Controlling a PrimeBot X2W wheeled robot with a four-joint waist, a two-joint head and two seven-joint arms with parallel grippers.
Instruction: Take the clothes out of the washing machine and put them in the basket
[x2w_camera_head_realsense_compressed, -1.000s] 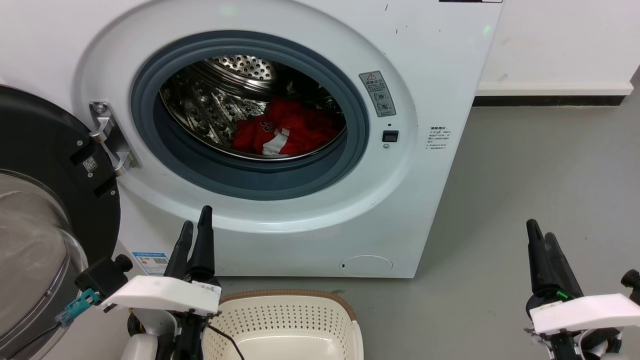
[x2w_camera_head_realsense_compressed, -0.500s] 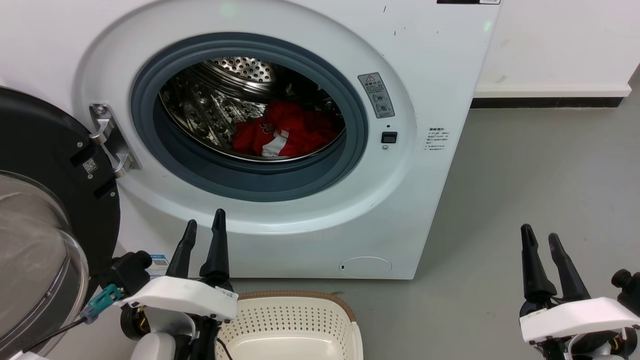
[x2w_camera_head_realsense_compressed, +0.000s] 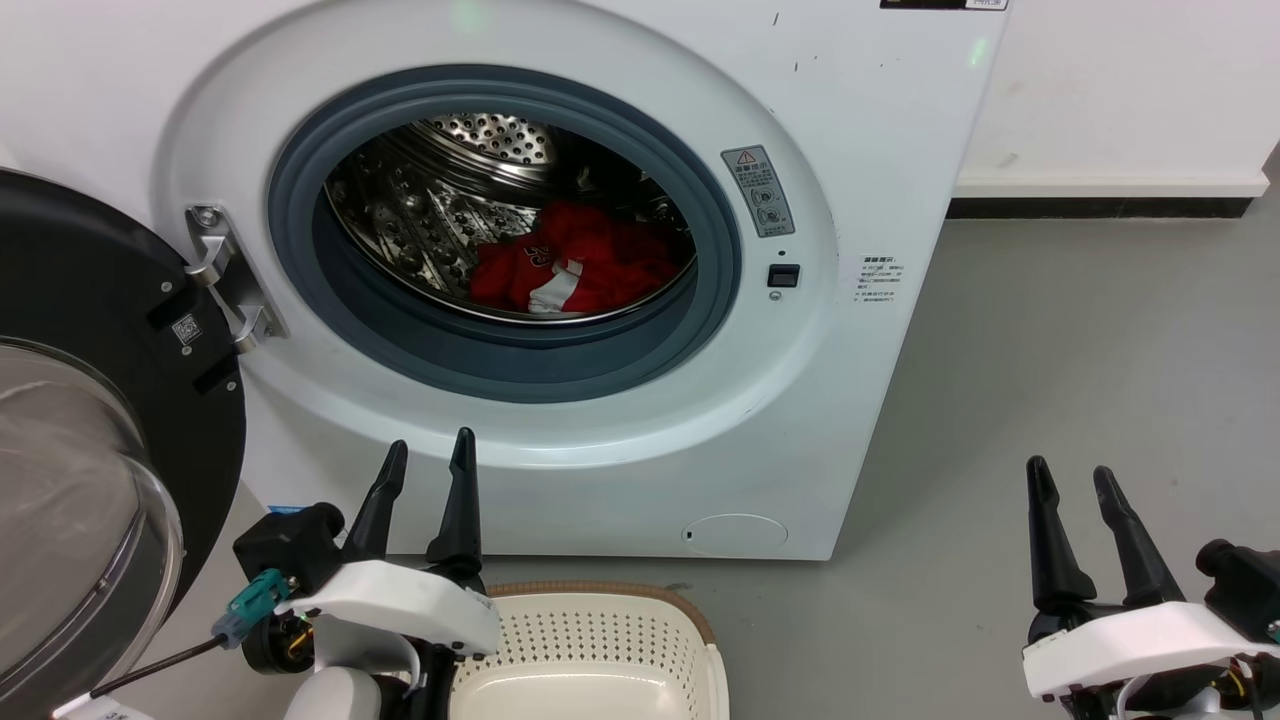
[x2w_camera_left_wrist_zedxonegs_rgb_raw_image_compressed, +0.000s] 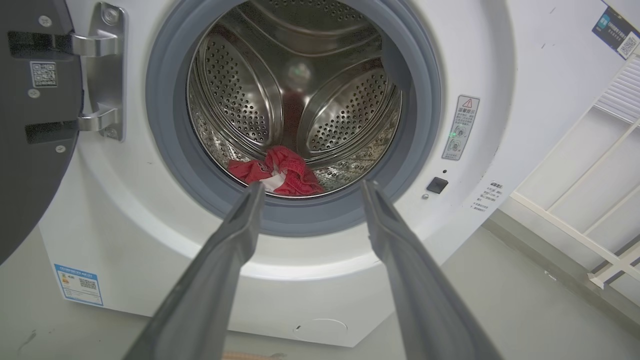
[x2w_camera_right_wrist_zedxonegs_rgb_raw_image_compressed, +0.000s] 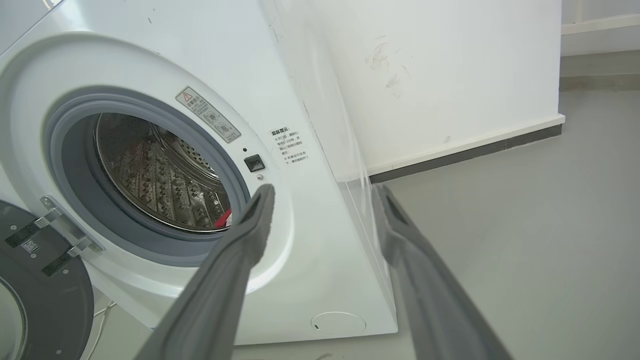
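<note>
View down onto a white washer (x2w_camera_head_realsense_compressed: 890, 150) with its round door (x2w_camera_head_realsense_compressed: 100, 290) swung wide to the left. Red clothes (x2w_camera_head_realsense_compressed: 580, 262) with white trim, heaped low in the steel drum (x2w_camera_head_realsense_compressed: 430, 210), right of centre, behind the grey ring (x2w_camera_head_realsense_compressed: 500, 365). Cream basket (x2w_camera_head_realsense_compressed: 600, 592) on the grey floor (x2w_camera_head_realsense_compressed: 1050, 330) just before the washer, with no clothes in the part in view. Left pincer (x2w_camera_head_realsense_compressed: 432, 440) low beside the basket, fingers apart and clamped on nothing, aimed up at the drum mouth and roughly lined up with the clothes in the left wrist view. Right pincer (x2w_camera_head_realsense_compressed: 1068, 466) well off to the right over the floor, fingers likewise apart and holding nothing. Likely the very first step: the reach into the drum, with nothing yet taken out. Next, probably: a push of the left pincer forward over the ring and down onto the heap, then a firm closing on a fold of cloth before any pull back toward the basket.
</note>
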